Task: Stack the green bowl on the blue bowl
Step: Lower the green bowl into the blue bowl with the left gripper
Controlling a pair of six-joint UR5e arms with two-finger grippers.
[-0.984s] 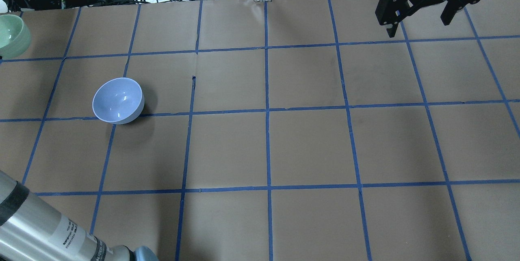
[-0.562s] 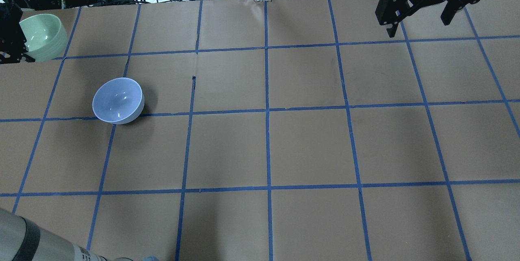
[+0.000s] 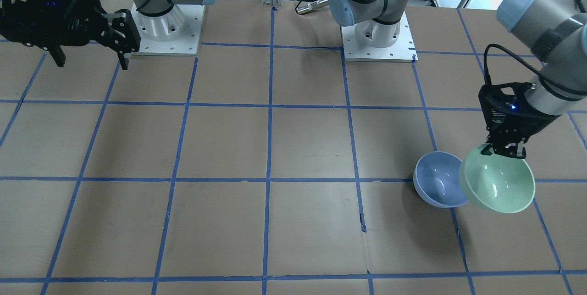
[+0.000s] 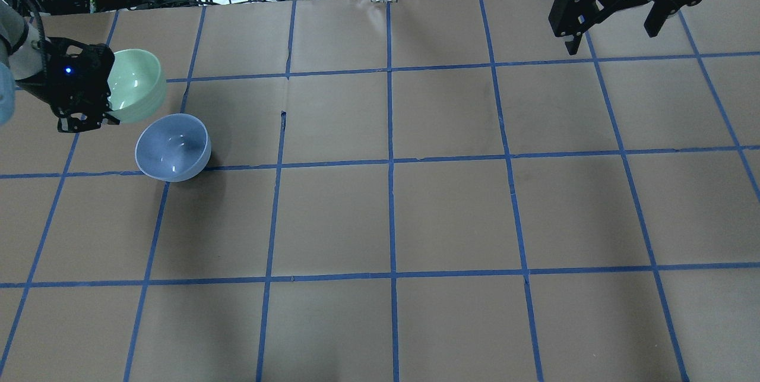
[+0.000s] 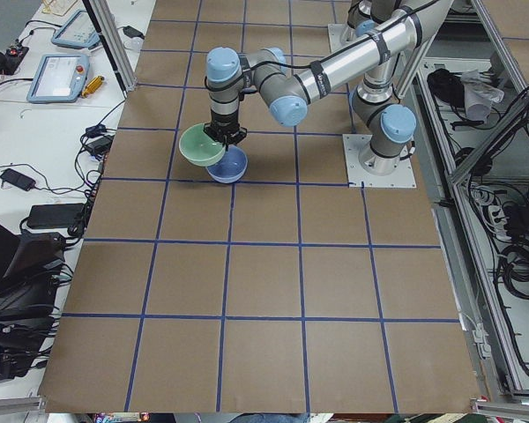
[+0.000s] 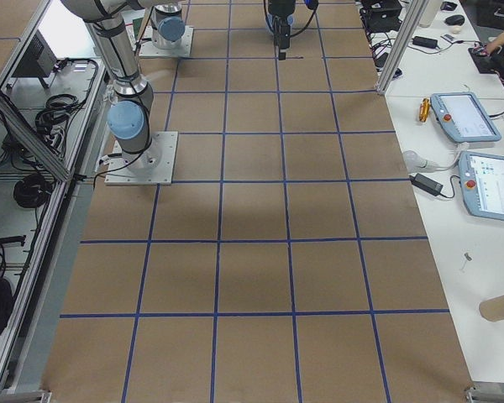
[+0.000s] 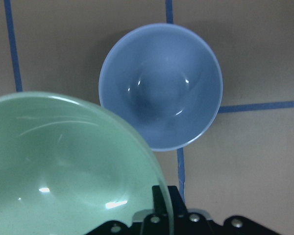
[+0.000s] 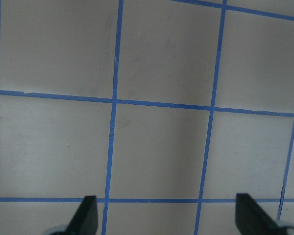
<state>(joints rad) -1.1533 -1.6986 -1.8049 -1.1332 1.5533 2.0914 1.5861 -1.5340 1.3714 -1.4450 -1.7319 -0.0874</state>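
While left gripper (image 3: pixel 503 151) grips green bowl (image 3: pixel 497 185) by rim beside blue bowl (image 3: pixel 435 185), it should centre overhead before lowering.

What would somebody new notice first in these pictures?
The green bowl, pinched by its rim in the left gripper, hangs just beside the blue bowl, which sits on the brown table with blue tape lines. The right gripper hovers open over the far corner on the other side, holding nothing.
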